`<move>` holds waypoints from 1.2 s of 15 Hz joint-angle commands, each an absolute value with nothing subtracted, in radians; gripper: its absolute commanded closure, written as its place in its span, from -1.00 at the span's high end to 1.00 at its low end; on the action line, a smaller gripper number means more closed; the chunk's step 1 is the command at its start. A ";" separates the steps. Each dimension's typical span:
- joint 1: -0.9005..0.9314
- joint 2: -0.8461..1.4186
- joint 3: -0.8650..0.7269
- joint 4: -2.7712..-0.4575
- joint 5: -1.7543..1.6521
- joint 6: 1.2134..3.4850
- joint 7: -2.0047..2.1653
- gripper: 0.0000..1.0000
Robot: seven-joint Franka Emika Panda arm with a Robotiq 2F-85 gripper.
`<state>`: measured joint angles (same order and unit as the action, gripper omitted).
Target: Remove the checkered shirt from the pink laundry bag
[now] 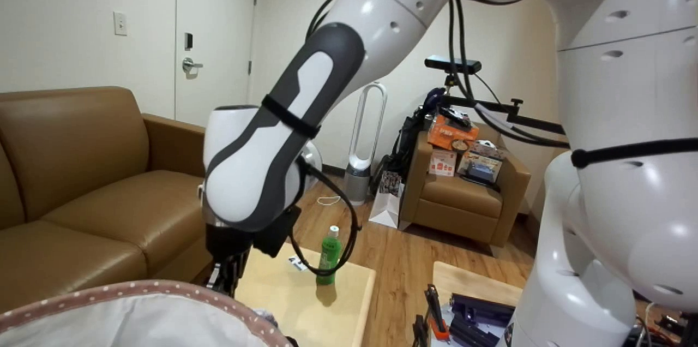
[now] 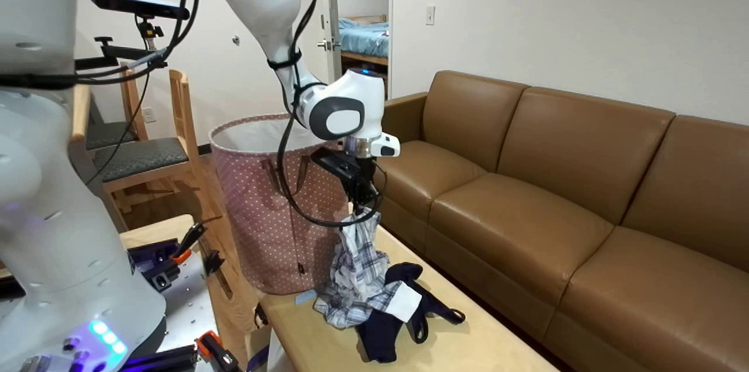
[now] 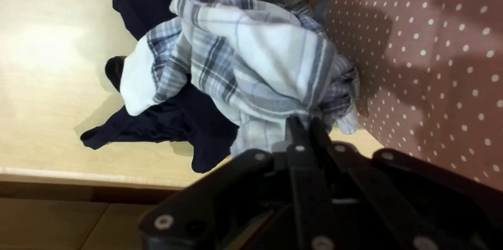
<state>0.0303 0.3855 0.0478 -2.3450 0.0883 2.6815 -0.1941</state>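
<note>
The fingers (image 3: 298, 136) pinch the checkered shirt (image 2: 358, 264), which hangs near-upright, mostly below them, outside and just beside the pink laundry bag (image 2: 266, 226), its lower folds on the counter (image 2: 468, 351) and dark cloth (image 2: 380, 337); only lowering and release probably remain.

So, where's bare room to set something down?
The table is bare past the dark cloth, away from the pink laundry bag; more shows beside the green bottle. It's crowded under the gripper: the checkered shirt hangs from it, bunched partly over that cloth, close to the bag.
</note>
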 commanded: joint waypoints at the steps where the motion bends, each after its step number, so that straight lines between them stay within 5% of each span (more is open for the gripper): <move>1: -0.012 0.524 0.102 -2.261 0.103 2.683 -0.221 -0.87; 10: -0.090 0.662 0.141 -2.296 0.093 2.781 -0.256 -0.86; 11: -0.113 0.665 0.156 -2.300 0.091 2.800 -0.277 -0.36; 18: -0.174 0.519 0.158 -2.347 0.030 2.738 -0.351 0.38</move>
